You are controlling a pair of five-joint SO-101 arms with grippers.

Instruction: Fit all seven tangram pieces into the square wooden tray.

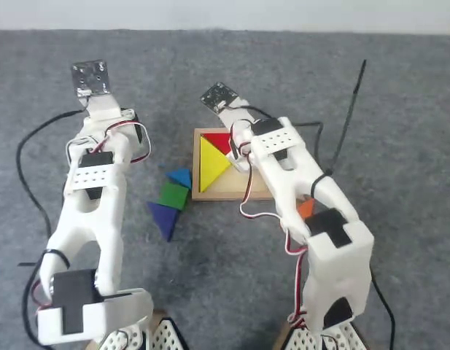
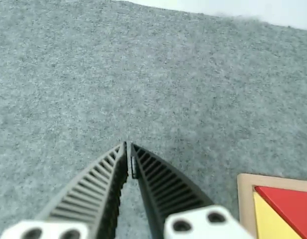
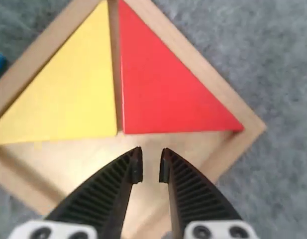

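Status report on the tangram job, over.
Left end effector shut, empty. Right end effector slightly open over tray. Tray holds yellow triangle, red triangle; blue piece, green piece, purple piece outside.

Grey carpet (image 1: 210,277) (short-piled) meets a pale wall (image 1: 283,14).

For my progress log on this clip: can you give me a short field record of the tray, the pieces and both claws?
tray: square wooden tray on grey carpet, partly filled
in tray: yellow triangle and red triangle, edge to edge
beside tray: blue piece, green square, purple triangle, all on the carpet
orange piece: on the carpet, partly hidden by the right arm
left claw: shut, over bare carpet
right claw: slightly open, empty, over the tray's bare floor
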